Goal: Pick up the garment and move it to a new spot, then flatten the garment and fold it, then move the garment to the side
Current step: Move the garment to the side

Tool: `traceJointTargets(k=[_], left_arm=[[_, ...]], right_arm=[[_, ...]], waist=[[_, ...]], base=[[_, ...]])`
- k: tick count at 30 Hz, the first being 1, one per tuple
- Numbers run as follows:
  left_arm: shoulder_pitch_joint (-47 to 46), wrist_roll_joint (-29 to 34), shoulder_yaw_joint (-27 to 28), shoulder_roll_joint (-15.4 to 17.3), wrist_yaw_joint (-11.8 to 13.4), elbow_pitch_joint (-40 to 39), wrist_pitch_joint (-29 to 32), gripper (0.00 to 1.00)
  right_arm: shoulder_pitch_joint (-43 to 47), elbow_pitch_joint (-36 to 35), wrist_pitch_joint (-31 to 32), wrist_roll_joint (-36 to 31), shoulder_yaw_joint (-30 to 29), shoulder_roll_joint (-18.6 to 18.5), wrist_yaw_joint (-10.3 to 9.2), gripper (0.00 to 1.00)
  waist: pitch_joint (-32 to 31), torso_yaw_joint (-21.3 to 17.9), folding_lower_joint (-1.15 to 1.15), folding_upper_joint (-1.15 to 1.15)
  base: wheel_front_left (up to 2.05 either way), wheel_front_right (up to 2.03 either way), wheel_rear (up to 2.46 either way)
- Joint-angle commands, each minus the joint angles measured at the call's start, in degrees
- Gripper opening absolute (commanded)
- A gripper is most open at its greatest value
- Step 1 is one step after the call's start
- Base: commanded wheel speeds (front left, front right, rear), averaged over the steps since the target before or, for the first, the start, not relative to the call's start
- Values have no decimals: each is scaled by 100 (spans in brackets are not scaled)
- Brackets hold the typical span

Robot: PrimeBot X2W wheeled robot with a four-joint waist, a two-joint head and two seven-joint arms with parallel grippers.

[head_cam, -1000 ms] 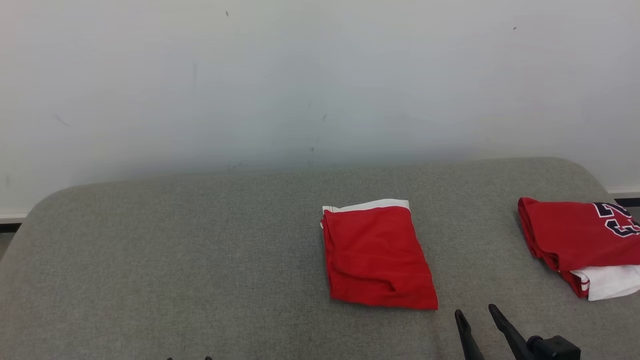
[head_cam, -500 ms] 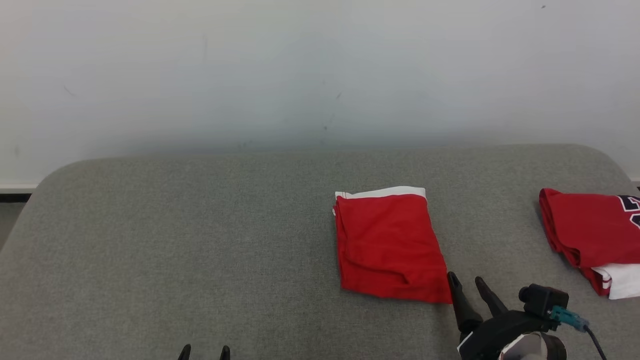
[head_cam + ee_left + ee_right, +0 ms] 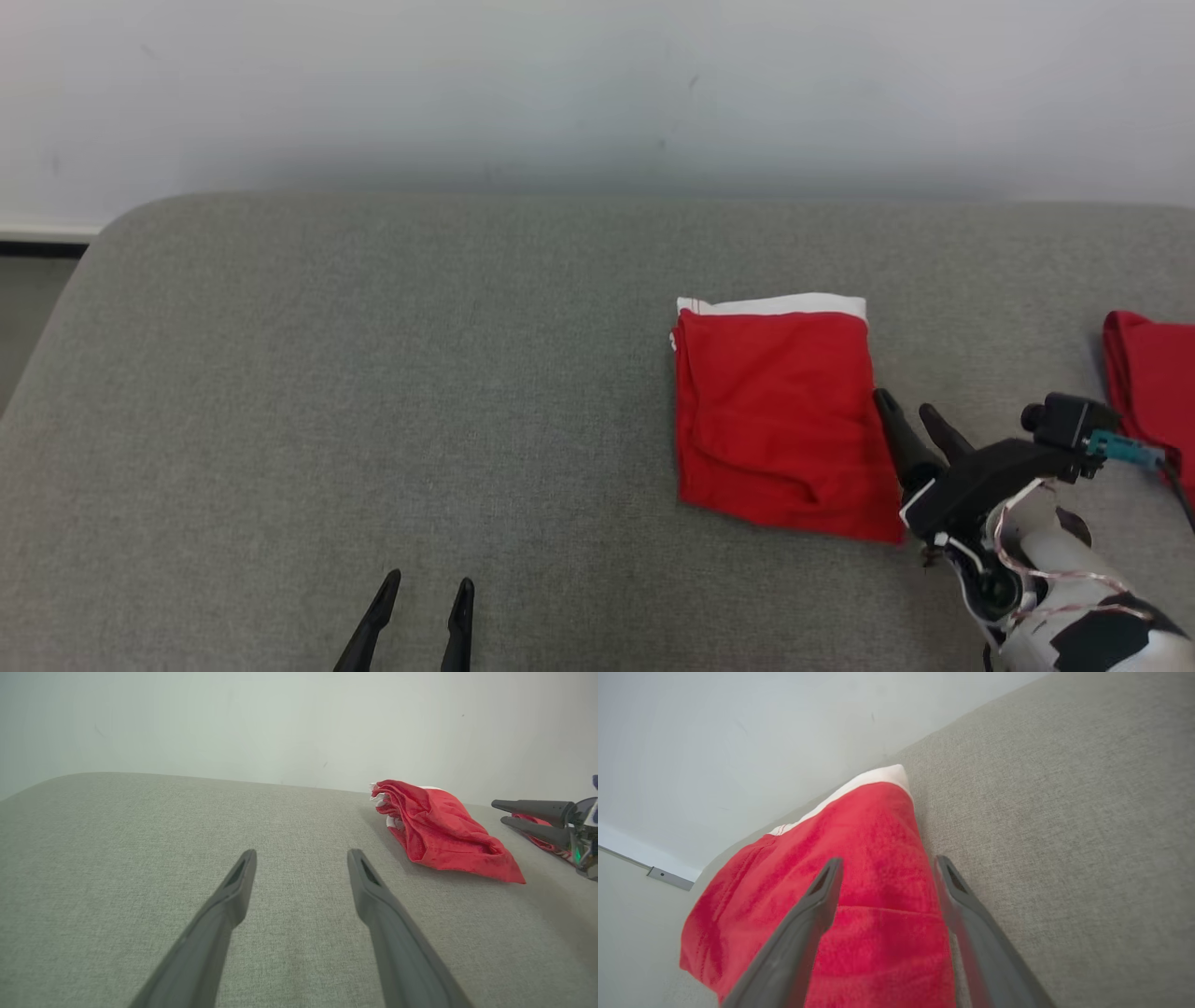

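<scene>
While the garment [image 3: 780, 420] lies folded on the grey table [image 3: 373, 373], right of the middle, the right gripper [image 3: 903, 401] sits just beside its right edge. The gripper's fingers are spread and hold nothing. In the right wrist view they straddle that edge, one finger over red cloth and the other over bare table. Whether they touch the cloth cannot be told. The left gripper [image 3: 428, 579] is well apart from the garment at the near left, also spread wide and empty, low over the table.

A second ago the right gripper was nearer the robot, off the garment's near right corner. It has since come forward along the right side, and its tips now reach about halfway up that edge. The camera has tipped down and turned, so less wall [image 3: 560, 84] shows and the second red garment [image 3: 1148, 373] is mostly cut off at the right. The folded garment keeps the same shape and creases.

Its long axis runs near to far, leaning slightly right at the near end. The white band [image 3: 775, 304] is at the far end, toward the wall.
</scene>
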Motion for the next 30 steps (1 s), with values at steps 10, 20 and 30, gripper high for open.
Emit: traceJointTargets(k=[10,20,30], left_arm=[[-336,64,-93,0,-113,154,-18,100],[-462,109,-127,0,-173,188,-17,100],[-512,82,-122,0,-125,184,-18,100]], right_arm=[[-412,323,334,977,400,-356,0,100],[-471,563,560,1416,782,-497,-1,100],[-539,467,473,1603,1113,-654,-1,0]], waist=[[407,428,-1,-1],[575,586,-1,-1],[662,517,-1,-1]], base=[[0,0,0],[0,0,0],[0,0,0]])
